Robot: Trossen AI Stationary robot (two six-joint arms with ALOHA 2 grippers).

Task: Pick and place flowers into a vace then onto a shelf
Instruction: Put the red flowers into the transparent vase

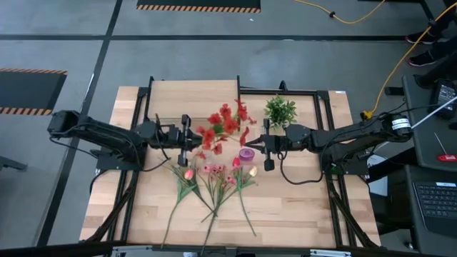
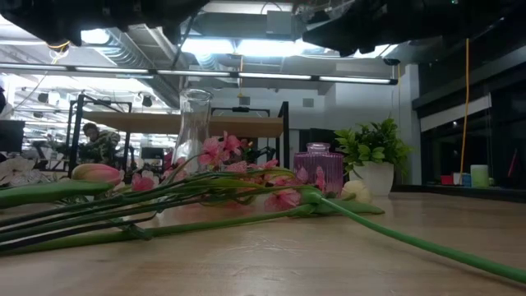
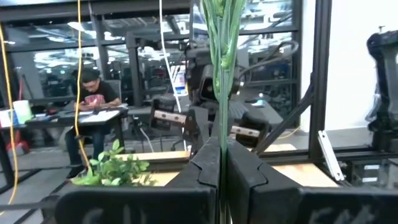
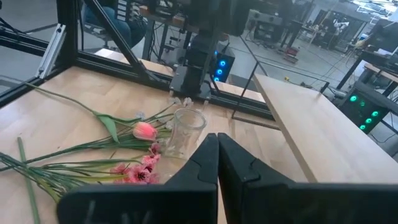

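High view first: we see the left gripper [image 1: 185, 135] over the middle of the bench [image 1: 300, 207], its fingers [image 3: 205, 168] clamped on the green stems of the red flowers [image 1: 225, 127], whose blossoms spread toward the right arm. Our right gripper [image 1: 268, 146] faces it from the other side, fingers together and empty, just beside a purple vase [image 1: 246, 154]. More flowers, pink tulips [image 1: 188, 173] and small pink blossoms [image 1: 214, 171], lie flat on the bench nearer the front edge. A clear glass vase [image 4: 185, 132] stands upright by them. The shelf [image 1: 193, 93] sits at the bench's far side, with a leafy green plant [image 1: 280, 111] to its right.
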